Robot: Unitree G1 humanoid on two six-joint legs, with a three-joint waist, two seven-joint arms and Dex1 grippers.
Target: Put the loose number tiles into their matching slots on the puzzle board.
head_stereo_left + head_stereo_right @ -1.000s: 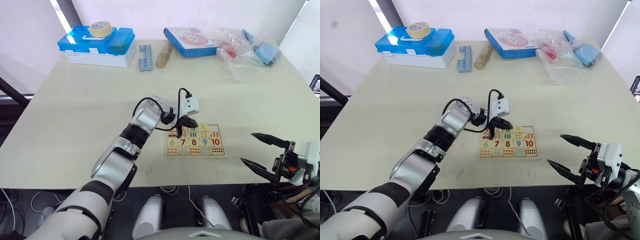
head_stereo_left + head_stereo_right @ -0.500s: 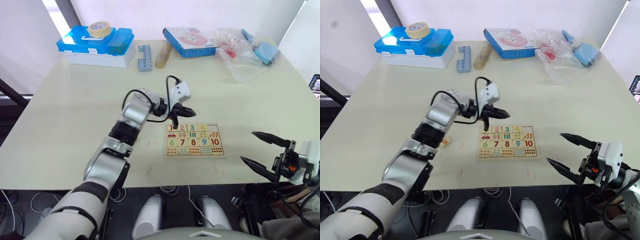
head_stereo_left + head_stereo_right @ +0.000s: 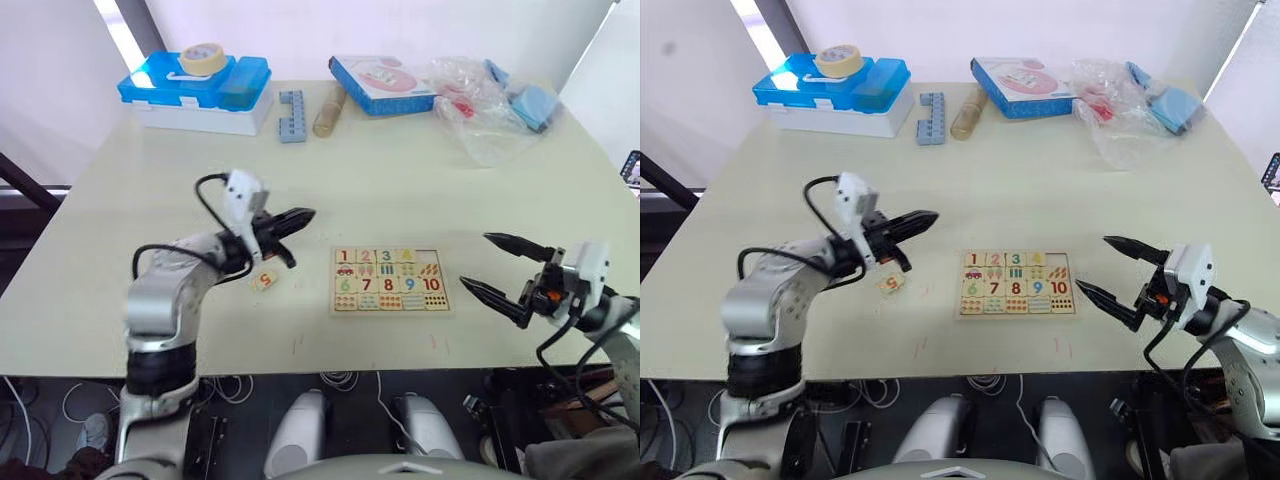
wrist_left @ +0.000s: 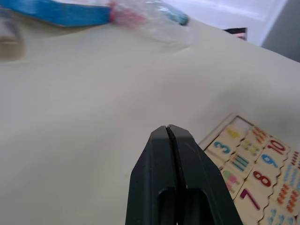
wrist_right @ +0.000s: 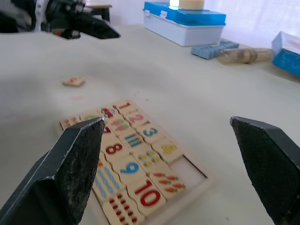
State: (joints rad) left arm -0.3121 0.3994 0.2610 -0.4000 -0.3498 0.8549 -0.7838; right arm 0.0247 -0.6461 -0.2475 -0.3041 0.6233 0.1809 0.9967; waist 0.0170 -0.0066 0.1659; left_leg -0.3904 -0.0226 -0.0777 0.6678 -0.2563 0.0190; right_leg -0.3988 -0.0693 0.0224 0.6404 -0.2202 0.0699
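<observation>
1. Clearly, one loose number tile (image 3: 265, 280) is left on the counter (image 3: 150, 200): a small pale square with a red 5, lying flat to the robot's left of the puzzle board (image 3: 390, 281), apart from it with bare counter between.
2. The puzzle board lies with its long side running left to right. Its top row reads 1, 2, 3, then a tile with a yellow mark, and the slot at the right end of that row looks unfilled in the right wrist view; the third row runs 6 to 10.
3. The left end effector (image 3: 296, 214) is clenched with nothing in it: the left wrist view has its two black fingers (image 4: 164, 154) pressed flat together. It hovers over the counter, fingers pointing toward the board, and the 5 tile lies just below and a little behind its tips, on the robot's side.
4. The right end effector (image 3: 490, 264) is released, fingers spread wide and holding nothing, near the right end of the board and aimed across it.
5. The left arm is much the nearer to the tile; the right would have to cross the whole board. My judgement is that the left must spread its fingers, draw back and drop onto the tile, then carry it rightward to the far top slot.
</observation>
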